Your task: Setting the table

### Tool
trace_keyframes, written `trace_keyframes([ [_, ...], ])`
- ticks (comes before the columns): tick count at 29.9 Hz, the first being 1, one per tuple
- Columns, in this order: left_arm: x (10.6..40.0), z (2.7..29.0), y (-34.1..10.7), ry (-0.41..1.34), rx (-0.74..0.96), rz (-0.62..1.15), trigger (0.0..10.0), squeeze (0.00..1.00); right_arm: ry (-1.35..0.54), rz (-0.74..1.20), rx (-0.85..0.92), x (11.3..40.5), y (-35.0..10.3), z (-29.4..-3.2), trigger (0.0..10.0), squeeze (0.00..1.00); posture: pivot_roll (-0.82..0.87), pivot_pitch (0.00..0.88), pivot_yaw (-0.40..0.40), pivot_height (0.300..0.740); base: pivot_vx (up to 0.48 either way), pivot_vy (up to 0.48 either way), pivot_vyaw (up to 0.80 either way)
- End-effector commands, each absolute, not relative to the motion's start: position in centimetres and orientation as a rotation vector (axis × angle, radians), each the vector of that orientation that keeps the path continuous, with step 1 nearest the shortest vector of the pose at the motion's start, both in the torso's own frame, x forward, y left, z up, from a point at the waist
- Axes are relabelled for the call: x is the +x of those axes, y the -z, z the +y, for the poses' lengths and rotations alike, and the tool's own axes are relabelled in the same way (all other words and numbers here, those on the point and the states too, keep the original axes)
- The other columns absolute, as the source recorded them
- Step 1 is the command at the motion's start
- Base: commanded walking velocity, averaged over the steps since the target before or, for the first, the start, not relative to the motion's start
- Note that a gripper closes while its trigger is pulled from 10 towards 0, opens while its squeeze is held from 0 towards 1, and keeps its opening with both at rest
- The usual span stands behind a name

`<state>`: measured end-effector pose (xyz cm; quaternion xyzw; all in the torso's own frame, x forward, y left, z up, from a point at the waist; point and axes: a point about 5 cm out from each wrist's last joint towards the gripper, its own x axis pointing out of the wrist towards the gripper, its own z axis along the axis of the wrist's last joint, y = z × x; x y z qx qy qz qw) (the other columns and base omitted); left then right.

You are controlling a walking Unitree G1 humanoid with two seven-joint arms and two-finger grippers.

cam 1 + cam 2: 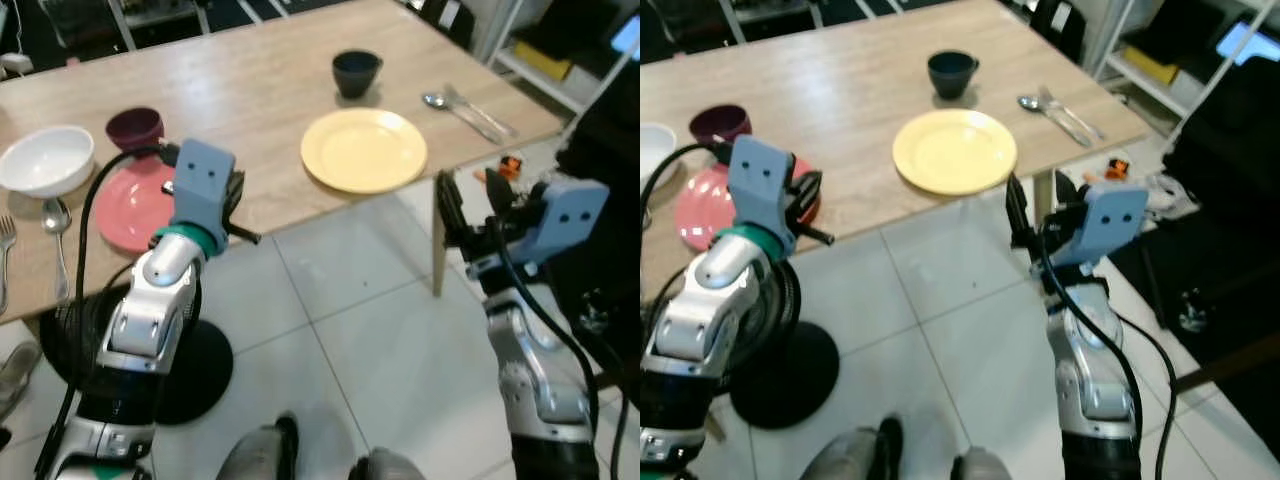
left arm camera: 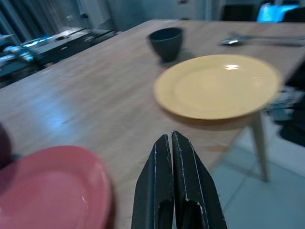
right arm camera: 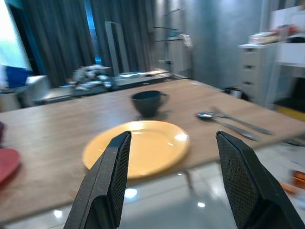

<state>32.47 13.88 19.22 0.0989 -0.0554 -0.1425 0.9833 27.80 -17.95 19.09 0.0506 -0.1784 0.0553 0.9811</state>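
Observation:
On the wooden table [image 1: 260, 90] lies a yellow plate [image 1: 364, 149], with a dark cup [image 1: 356, 72] behind it and a spoon and fork [image 1: 470, 110] to its right. At the left end sit a pink plate [image 1: 130, 210], a maroon cup [image 1: 134, 127], a white bowl [image 1: 46, 160], a spoon [image 1: 57, 240] and a fork [image 1: 5, 260]. My left gripper [image 2: 169, 138] is shut and empty, held at the table's front edge beside the pink plate. My right gripper [image 3: 173, 136] is open and empty, off the front edge, facing the yellow plate.
A table leg [image 1: 438, 260] stands just left of my right arm. A black round base [image 1: 195, 370] rests on the tiled floor under the table's left part. White shelving [image 1: 545, 60] and dark objects [image 1: 610, 230] crowd the right side.

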Motion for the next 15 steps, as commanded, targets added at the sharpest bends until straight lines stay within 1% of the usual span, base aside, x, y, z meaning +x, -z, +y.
trace_keyframes([
  [1,32.50,14.36,-18.63,0.275,0.213,-0.088,10.0,0.00,-0.113,-0.344,0.104,27.79,-18.75,-17.72,10.0,0.00,-0.01,0.000,0.079,0.740,-0.326,0.000,0.00],
  [15,32.84,13.84,-18.69,0.296,0.211,-0.096,10.0,0.00,-0.100,-0.347,0.093,27.69,-18.78,-18.11,10.0,0.00,-0.03,0.000,0.086,0.740,-0.327,0.000,0.00],
])
